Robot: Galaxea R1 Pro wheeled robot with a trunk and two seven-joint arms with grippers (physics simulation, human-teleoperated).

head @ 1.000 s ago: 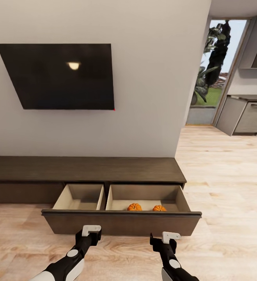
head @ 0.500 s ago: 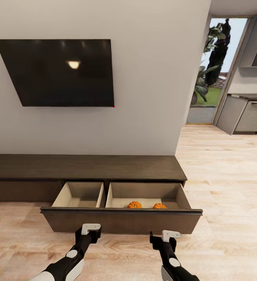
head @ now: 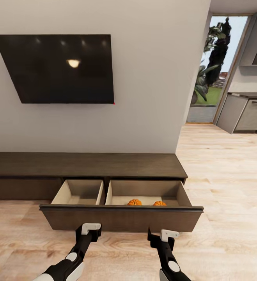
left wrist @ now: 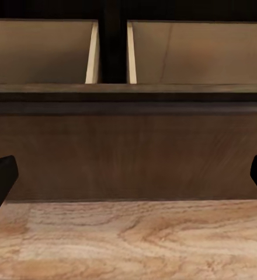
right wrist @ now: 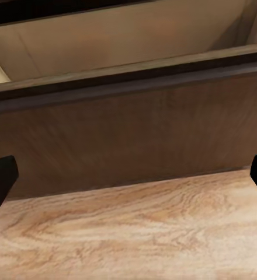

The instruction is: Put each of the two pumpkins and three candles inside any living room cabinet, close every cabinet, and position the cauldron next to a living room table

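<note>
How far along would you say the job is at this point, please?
Done: both pumpkins lie in the open drawer of the cabinet. In hand: nothing; the left gripper and right gripper are open, facing the drawer front. Left: candles, closing the drawer, and the cauldron.

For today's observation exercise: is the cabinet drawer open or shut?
Open. The drawer is pulled out from the cabinet, its pale inside exposed with two pumpkins in it.

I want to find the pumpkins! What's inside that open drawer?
Two pumpkins sit in the drawer's right compartment. The left compartment looks empty, but the drawer front hides the floor nearest it.
</note>
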